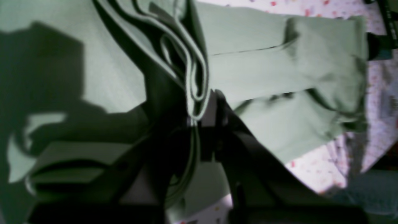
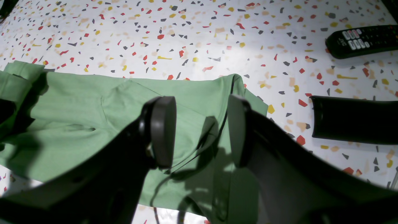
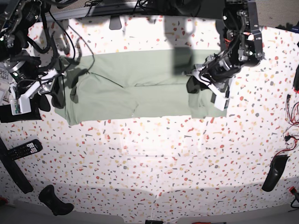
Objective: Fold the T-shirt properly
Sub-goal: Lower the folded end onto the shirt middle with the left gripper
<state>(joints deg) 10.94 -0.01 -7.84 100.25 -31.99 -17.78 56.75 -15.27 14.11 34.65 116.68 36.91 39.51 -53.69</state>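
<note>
While the left wrist view is dim and smeared, one thing comes through: the left gripper (image 1: 199,116) is pinched shut on a bunched fold of the T-shirt (image 1: 267,74), several layered hems curling up out of the jaws. Most of the gripper body is lost in black shadow there, and the lower left of that picture is a murk of dark shapes I can't sort out.

From the base view, the shirt (image 3: 135,93) lies as a long band across the far half of the speckled table (image 3: 154,158), partly folded, with a crease running along its middle. The left gripper (image 3: 198,84) sits at that view's right end of the band, its arm covering the corner of the cloth underneath, so the grip itself is hidden from above.

Over to the other end: the right gripper (image 2: 200,130) hangs with its jaws apart and nothing between them (a clear gap, green cloth showing through). The shirt (image 2: 77,124) spreads directly below and beyond its pads (image 2: 163,130). Whether the fingertips touch the fabric, I can't tell. In the base view that gripper (image 3: 46,91) is near the shirt's rumpled end, half buried in cables.

A black remote (image 2: 362,40) lies on the table away from the shirt, cut off by the frame edge.
</note>
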